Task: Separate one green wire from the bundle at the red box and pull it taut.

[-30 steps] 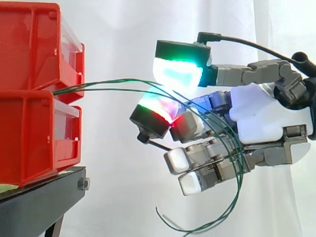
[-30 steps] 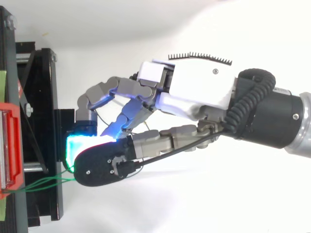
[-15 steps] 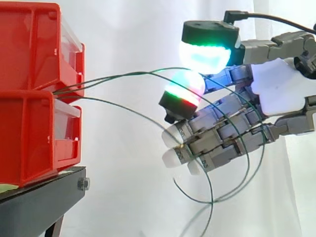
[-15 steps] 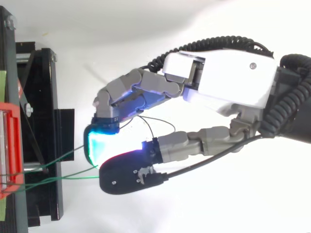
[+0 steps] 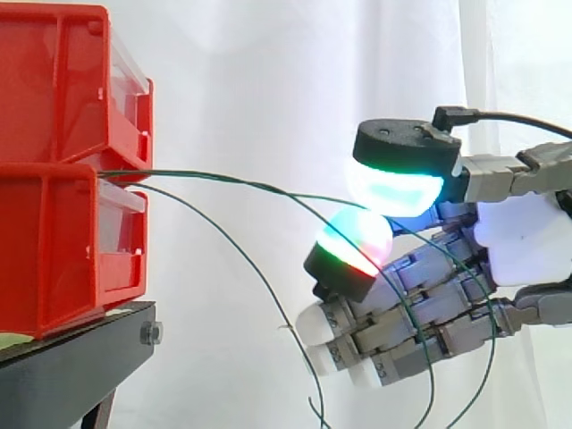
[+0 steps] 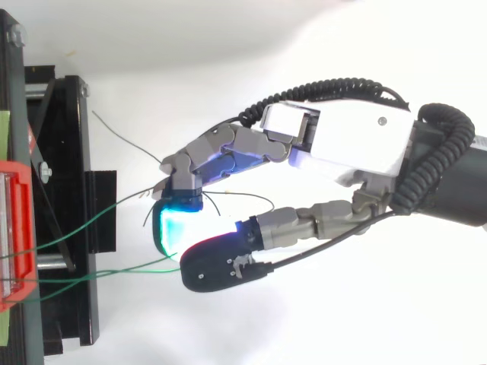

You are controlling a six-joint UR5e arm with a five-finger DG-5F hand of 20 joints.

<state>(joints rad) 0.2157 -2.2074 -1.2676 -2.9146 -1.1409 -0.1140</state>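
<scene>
Green wire (image 5: 214, 178) from the red box (image 5: 63, 161) sits pinched between two glowing pads of the fingers (image 5: 393, 183).

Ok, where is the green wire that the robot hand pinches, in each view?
Side view: the green wire runs nearly level from the red box at left to the robot hand pads, right of centre.
Top view: the green wire crosses the lower left, from the box to the pads.
Shared landmark: the red box, at the left edge in both.
</scene>
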